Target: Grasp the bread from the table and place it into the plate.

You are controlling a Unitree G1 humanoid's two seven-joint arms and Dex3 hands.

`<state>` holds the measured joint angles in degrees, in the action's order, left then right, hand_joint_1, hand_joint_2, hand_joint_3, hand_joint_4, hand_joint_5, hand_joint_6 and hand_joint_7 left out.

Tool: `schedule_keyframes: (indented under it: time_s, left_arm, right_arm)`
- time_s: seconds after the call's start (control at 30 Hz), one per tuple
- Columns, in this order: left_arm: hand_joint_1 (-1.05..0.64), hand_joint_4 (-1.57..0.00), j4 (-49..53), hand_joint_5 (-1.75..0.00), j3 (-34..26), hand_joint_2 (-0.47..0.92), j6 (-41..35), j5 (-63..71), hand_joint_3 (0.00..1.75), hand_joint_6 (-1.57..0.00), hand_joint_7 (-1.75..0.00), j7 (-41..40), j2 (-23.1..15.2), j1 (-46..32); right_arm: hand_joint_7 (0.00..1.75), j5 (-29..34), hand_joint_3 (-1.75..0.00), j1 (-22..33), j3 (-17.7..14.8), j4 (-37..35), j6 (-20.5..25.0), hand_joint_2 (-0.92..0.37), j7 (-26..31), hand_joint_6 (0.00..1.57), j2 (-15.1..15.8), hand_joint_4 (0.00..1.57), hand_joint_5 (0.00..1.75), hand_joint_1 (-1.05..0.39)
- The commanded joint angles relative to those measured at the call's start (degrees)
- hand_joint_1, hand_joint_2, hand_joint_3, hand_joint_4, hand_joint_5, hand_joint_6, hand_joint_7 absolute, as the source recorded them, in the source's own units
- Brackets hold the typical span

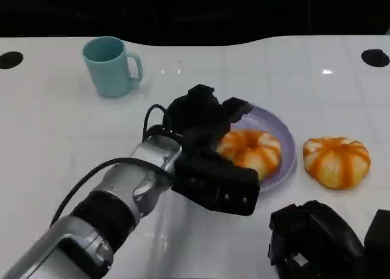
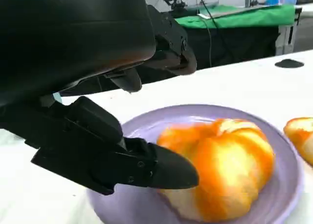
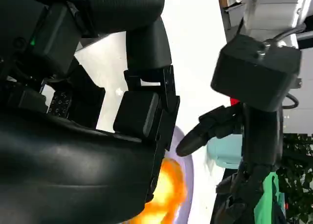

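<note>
While our left hand (image 1: 210,123) hovers spread and holding nothing over the round lilac plate (image 1: 281,133), one glazed orange-striped bread bun (image 1: 251,151) lies in it; our right hand (image 1: 317,242) rests low, its grasp unclear.

The bench (image 1: 55,127) is white, smooth and glossy, catching small glints of light near its far edge. The plate (image 2: 281,150) is a pale lilac with a soft sheen, like glazed ceramic or plastic. The bread (image 2: 230,170) on it has a shiny orange-and-cream crust. The mug (image 1: 111,66) looks smooth, satin teal. The left robot hand (image 1: 207,133) is matt black plastic, and its forearm (image 1: 116,200) is brushed silver metal.
</note>
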<state>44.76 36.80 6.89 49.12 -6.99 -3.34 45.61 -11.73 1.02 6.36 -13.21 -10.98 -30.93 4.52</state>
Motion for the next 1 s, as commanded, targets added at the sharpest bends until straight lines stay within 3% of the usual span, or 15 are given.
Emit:
schedule_keyframes:
  time_s: [0.03, 0.4, 0.7, 0.77, 1.0]
  left_arm:
    - [-0.99, 0.0, -6.7, -0.8, 0.2, 0.92, -1.5, 0.3, 0.39, -0.14, -0.16, 3.4, -3.0, -2.6]
    - [-0.89, -0.07, -26.1, -0.92, -3.1, 0.92, -3.3, -1.5, 0.34, -0.22, -0.21, 9.7, -9.2, -12.0]
    - [-0.68, -0.42, -31.7, -1.01, -10.6, 0.92, 7.8, -12.4, 0.21, -0.53, -0.33, 6.3, -11.5, -21.2]
    - [-0.64, -0.53, -31.0, -1.14, -12.2, 0.92, 12.2, -15.4, 0.24, -0.64, -0.42, 4.6, -11.6, -23.5]
    - [-0.64, -0.58, -26.9, -1.48, -16.5, 0.92, 24.2, -26.4, 0.28, -0.52, -1.06, 5.7, -10.7, -29.0]
  right_arm:
    - [1.03, -0.2, -1.4, 0.6, -0.7, 0.4, 0.6, -0.03, 0.2, 1.57, 0.7, 1.57, 1.3, -1.05]
    - [1.02, -0.4, -1.4, 0.4, -0.8, 0.4, 0.8, -0.03, -0.1, 1.57, 0.7, 1.56, 1.3, -1.05]
    - [1.03, 0.0, -1.4, 0.5, -0.7, 0.4, 0.5, -0.03, 0.2, 1.57, 0.7, 1.56, 1.29, -1.05]
    - [1.02, -0.3, -1.41, 0.6, -0.7, 0.6, 0.8, -0.02, 0.0, 1.57, 0.7, 1.55, 1.29, -1.05]
    - [1.03, 0.4, -1.43, 0.3, -0.6, 0.0, -0.5, -0.01, -0.1, 1.57, 0.8, 1.57, 1.3, -1.05]
